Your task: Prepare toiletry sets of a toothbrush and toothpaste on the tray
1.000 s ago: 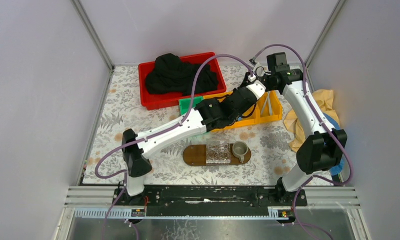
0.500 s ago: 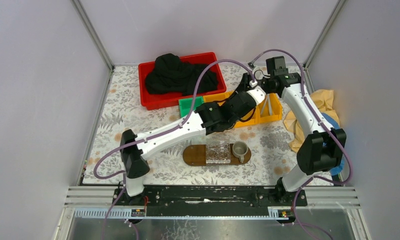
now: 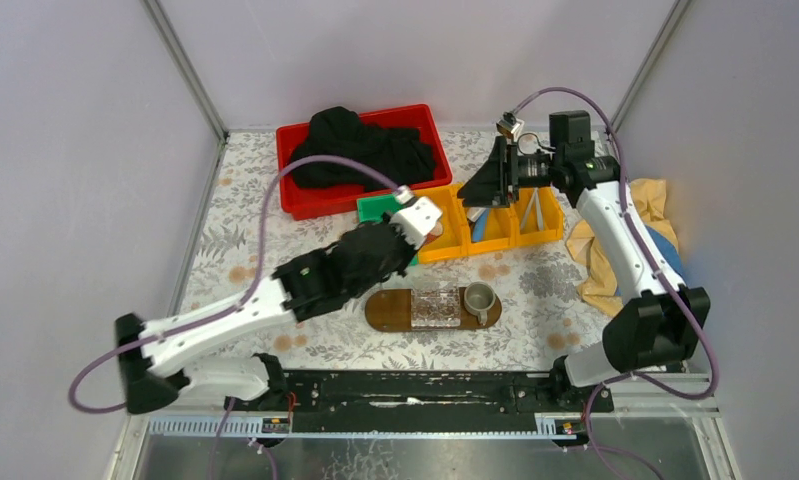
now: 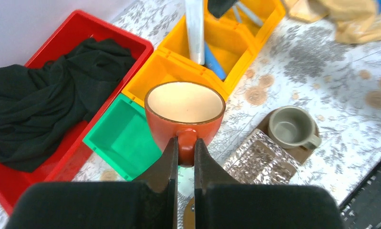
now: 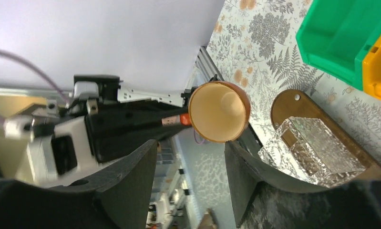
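Broadly, the floral desk (image 3: 275, 240) is carrying the tray (image 3: 383, 310) near its front edge. Behind it, yellow bins (image 3: 453, 250) are holding the toothpaste (image 4: 194, 28) and toothbrush (image 3: 532, 210). The right hand (image 3: 495, 180) is hovering above them, spread and empty. The left hand (image 4: 186, 145) is pinching an orange cup (image 4: 184, 102) by its handle.

So the right gripper (image 5: 190, 145) is hanging with its fingers spread apart. Past them the left gripper (image 5: 175, 120) is pinching an orange cup (image 5: 219, 110) by its handle. A clear ribbed box (image 5: 312, 152) is sitting on the tray (image 5: 284, 106), with the green bin (image 5: 343, 36) beyond.
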